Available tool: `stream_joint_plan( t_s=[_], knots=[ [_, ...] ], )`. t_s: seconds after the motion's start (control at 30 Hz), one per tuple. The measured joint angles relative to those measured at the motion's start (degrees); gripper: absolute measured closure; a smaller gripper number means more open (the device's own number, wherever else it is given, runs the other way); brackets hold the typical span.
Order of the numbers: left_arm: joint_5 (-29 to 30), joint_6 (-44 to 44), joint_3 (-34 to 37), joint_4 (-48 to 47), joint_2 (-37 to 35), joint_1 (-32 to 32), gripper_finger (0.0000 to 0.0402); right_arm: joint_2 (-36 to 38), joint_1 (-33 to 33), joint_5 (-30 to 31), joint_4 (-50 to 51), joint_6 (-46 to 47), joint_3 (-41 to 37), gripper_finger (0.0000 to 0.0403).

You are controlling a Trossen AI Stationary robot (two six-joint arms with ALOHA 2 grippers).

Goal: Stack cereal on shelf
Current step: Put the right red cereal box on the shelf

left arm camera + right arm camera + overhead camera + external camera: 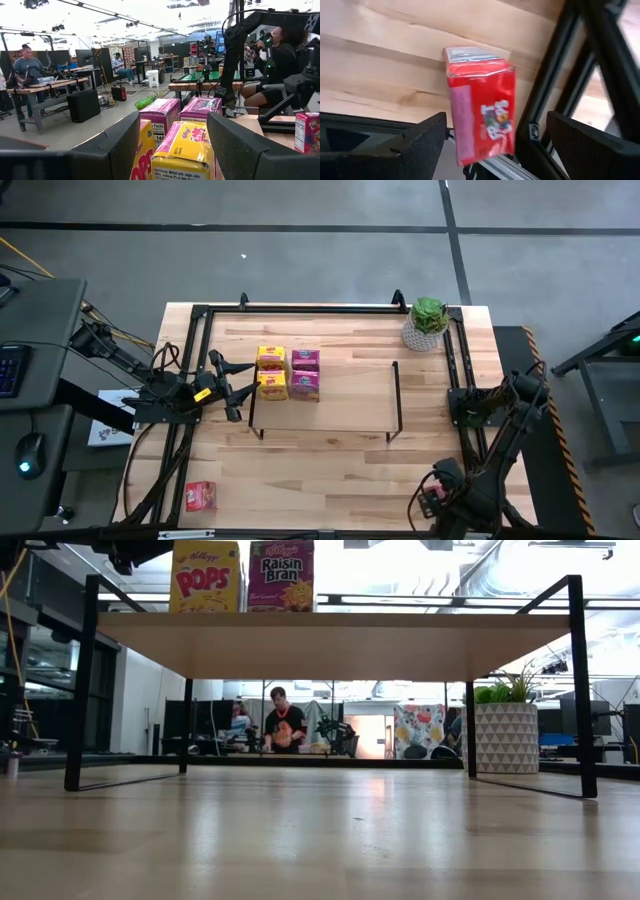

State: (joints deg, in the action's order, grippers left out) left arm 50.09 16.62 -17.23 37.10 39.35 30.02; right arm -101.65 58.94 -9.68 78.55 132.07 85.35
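Yellow and magenta cereal boxes, four, already sit at the shelf's left end, while two red boxes remain: one at lower-left on the table, one before the released right hand; the left hand hovers released beside the shelf.
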Motion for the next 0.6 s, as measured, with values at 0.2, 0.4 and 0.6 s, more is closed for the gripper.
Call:
stream_joint_plan(
  t_s=[0.2, 0.4, 0.6],
  knots=[
    [0.0, 0.0, 0.0, 0.0, 0.0, 0.0, 0.0181, 0.0, -0.1, -0.5, -3.2, -2.0, -3.9, 0.0066],
    [0.0, 0.0, 0.0, 0.0, 0.0, 0.0, 0.0181, 0.0, 0.0, -0.1, -4.5, -2.0, -5.8, 0.0066],
    [0.0, 0.0, 0.0, 0.0, 0.0, 0.0, 0.0181, 0.0, 0.0, 0.9, -10.5, -3.6, -9.4, 0.0066]
  ],
)
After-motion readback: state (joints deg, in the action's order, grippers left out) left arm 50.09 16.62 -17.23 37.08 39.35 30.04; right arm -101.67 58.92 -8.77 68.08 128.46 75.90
